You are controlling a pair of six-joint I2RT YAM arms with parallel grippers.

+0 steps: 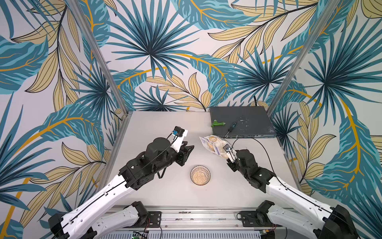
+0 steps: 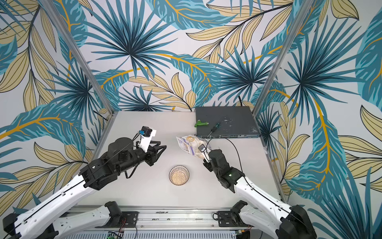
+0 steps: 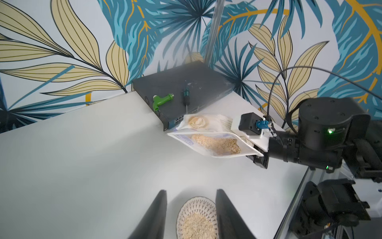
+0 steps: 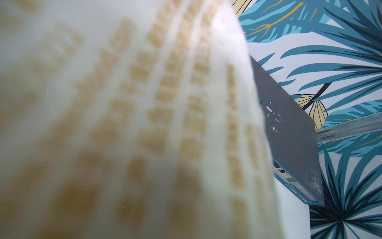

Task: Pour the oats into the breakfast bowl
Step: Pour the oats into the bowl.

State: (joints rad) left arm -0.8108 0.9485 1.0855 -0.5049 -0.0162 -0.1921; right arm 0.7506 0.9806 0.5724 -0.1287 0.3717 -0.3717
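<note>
Presently right gripper (image 3: pixel 258 155) is clamping the oats bag (image 3: pixel 206 142) aloft; left gripper (image 1: pixel 189 147) is hanging spread, empty, near breakfast bowl (image 1: pixel 192 170).

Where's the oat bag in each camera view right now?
In both top views: oat bag right of centre, just before the grey box.
Left wrist: bag before that box, beyond the bowl.
Right wrist: blurred bag fills most; box beside it.
Shared landmark: the grey box.

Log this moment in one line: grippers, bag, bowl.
left gripper open, empty | right gripper shut on oat bag | oat bag partly full, not over bowl | bowl holds oats
</note>
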